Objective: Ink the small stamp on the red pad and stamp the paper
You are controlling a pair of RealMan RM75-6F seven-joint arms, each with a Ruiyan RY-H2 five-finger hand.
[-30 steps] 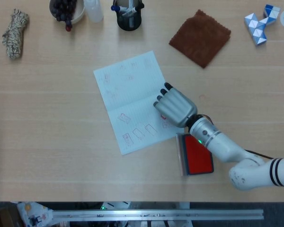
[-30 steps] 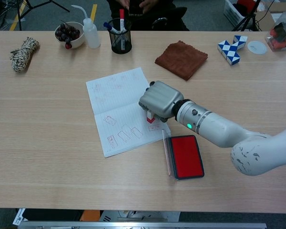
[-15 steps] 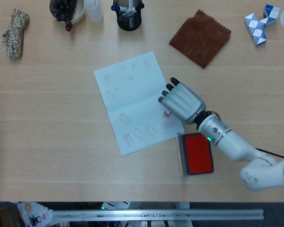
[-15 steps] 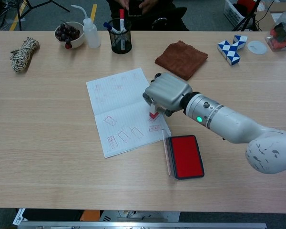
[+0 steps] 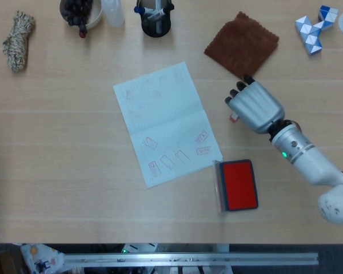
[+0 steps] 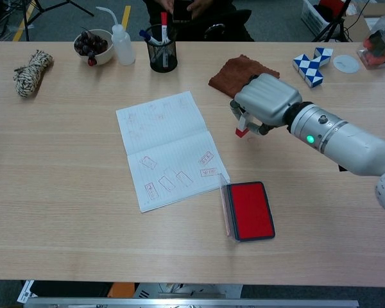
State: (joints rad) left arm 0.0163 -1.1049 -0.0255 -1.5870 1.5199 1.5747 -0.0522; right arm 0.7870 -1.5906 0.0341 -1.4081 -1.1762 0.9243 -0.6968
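Observation:
My right hand [image 5: 254, 105] [image 6: 266, 102] hovers over bare table right of the paper, just in front of the brown cloth. It holds the small stamp [image 6: 242, 128], whose red-and-white end [image 5: 234, 117] peeks out below the fingers, clear of the table. The white paper [image 5: 166, 123] [image 6: 170, 147] lies angled at the centre with several red prints on its lower half. The red ink pad [image 5: 239, 184] [image 6: 249, 210] lies with its lid open near the front edge, in front of the hand. My left hand is out of both views.
A brown cloth [image 5: 242, 45] [image 6: 244, 79] lies behind the hand. Along the far edge stand a black pen cup [image 5: 156, 17], a squeeze bottle [image 6: 122, 43], a bowl [image 6: 93, 45] and a rope bundle [image 5: 17, 40]. A blue-white puzzle [image 6: 311, 67] sits far right.
My right hand lifted off the paper's lower right corner and swung right and away with the stamp. A fresh red print now shows where it stood.

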